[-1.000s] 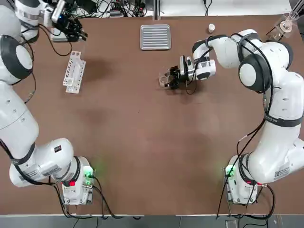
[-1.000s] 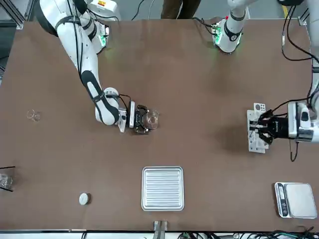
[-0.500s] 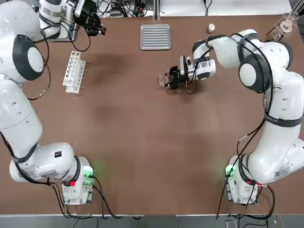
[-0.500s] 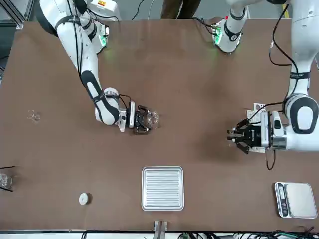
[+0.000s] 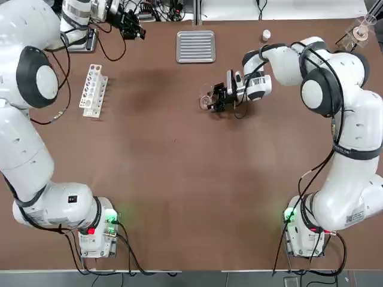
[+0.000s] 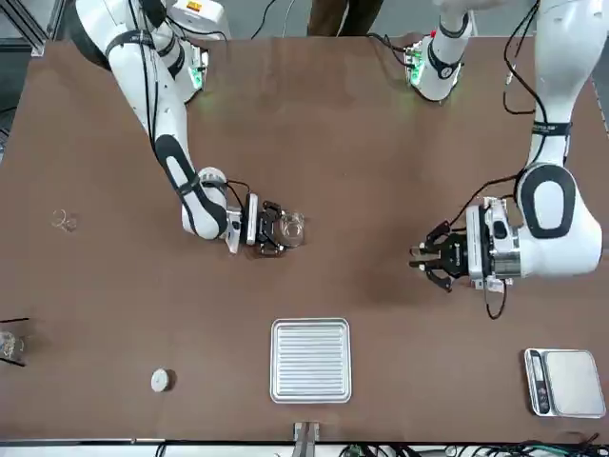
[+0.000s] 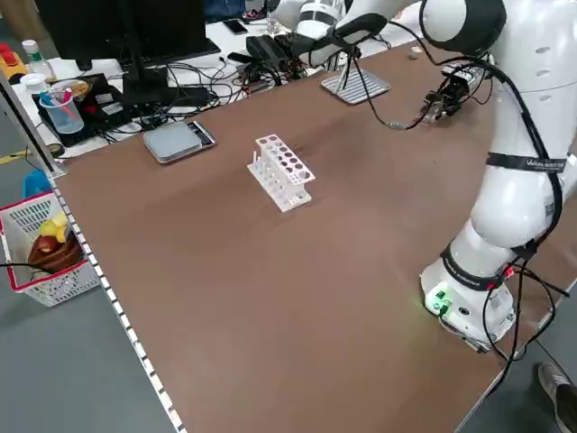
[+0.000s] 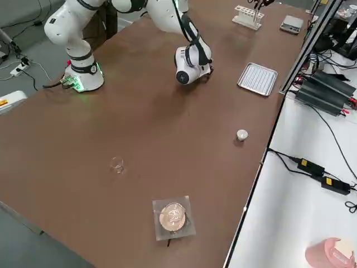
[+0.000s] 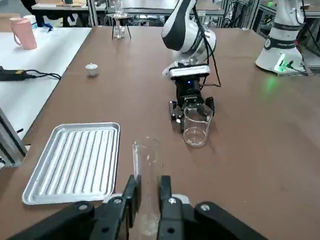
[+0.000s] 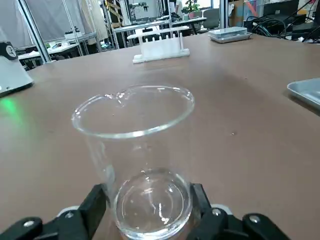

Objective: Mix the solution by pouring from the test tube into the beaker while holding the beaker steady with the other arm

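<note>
Top view: left gripper (image 5: 135, 30) has swung off the test tube rack (image 5: 93, 89) to the table's far edge, left of the metal tray (image 5: 195, 46); right gripper (image 5: 216, 98) unchanged mid-table on the beaker (image 5: 207, 101). Front view: left gripper has shifted toward centre, still well apart from the beaker. Left wrist view: fingers clamped together on the test tube (image 9: 145, 185), upright, beaker and right gripper ahead. Right wrist view: beaker upright between the jaws, fingers (image 10: 95, 204) hugging its base. Reads as pickup done, transit under way; no pour yet.
</note>
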`<state>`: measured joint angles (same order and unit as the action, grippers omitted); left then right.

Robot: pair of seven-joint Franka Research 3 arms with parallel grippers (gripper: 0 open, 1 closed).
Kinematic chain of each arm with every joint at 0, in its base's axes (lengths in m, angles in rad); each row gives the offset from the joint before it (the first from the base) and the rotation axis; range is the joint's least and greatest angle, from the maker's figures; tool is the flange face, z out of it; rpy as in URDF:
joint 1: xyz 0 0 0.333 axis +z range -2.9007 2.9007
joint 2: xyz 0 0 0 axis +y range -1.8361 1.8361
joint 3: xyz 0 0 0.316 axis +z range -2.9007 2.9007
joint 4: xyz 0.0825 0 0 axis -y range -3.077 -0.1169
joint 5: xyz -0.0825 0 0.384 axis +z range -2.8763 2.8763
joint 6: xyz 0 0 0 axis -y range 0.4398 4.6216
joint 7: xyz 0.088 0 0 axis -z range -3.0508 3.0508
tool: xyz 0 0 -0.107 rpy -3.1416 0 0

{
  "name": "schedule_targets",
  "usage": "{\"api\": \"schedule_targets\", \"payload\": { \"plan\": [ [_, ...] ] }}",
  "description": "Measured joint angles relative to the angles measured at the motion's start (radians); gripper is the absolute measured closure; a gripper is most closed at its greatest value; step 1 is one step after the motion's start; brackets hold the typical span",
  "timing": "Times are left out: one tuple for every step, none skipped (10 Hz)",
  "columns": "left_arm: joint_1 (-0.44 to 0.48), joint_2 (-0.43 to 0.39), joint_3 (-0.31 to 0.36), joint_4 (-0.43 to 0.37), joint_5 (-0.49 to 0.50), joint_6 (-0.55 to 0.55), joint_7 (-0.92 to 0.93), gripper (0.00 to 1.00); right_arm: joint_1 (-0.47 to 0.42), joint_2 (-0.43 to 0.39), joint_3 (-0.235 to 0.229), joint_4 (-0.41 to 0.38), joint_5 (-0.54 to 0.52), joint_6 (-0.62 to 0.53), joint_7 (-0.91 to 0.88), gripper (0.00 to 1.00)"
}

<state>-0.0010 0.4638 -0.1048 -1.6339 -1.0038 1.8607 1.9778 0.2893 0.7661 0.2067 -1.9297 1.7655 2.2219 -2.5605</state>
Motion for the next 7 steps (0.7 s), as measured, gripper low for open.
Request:
{"api": "schedule_targets", "payload": {
  "plan": [
    [-0.033, 0.0, 0.0, -0.014, 0.0, 0.051, -0.015, 0.78, 0.0, 0.0, 0.0, 0.0, 0.0, 0.0, 0.0, 0.25],
    [-0.069, 0.0, -0.001, -0.03, 0.0, 0.096, -0.036, 0.78, 0.0, 0.0, 0.0, 0.0, 0.0, 0.0, 0.0, 0.25],
    [-0.103, -0.002, -0.001, -0.043, 0.0, 0.129, -0.067, 0.78, 0.0, 0.0, 0.0, 0.0, 0.0, 0.001, 0.0, 0.25],
    [-0.136, -0.008, -0.001, -0.06, 0.0, 0.156, -0.09, 0.78, 0.0, 0.0, 0.0, 0.001, 0.0, 0.001, 0.0, 0.25],
    [-0.168, -0.019, 0.0, -0.08, 0.0, 0.182, -0.097, 0.78, 0.0, 0.0, 0.0, 0.001, 0.0, 0.001, 0.0, 0.25],
    [-0.201, -0.028, 0.001, -0.094, 0.0, 0.207, -0.099, 0.78, 0.0, 0.0, 0.0, 0.001, 0.0, 0.002, 0.0, 0.25],
    [-0.238, -0.032, 0.003, -0.103, 0.0, 0.239, -0.114, 0.78, 0.0, 0.0, 0.0, 0.001, 0.0, 0.002, 0.0, 0.25]
  ]
}}
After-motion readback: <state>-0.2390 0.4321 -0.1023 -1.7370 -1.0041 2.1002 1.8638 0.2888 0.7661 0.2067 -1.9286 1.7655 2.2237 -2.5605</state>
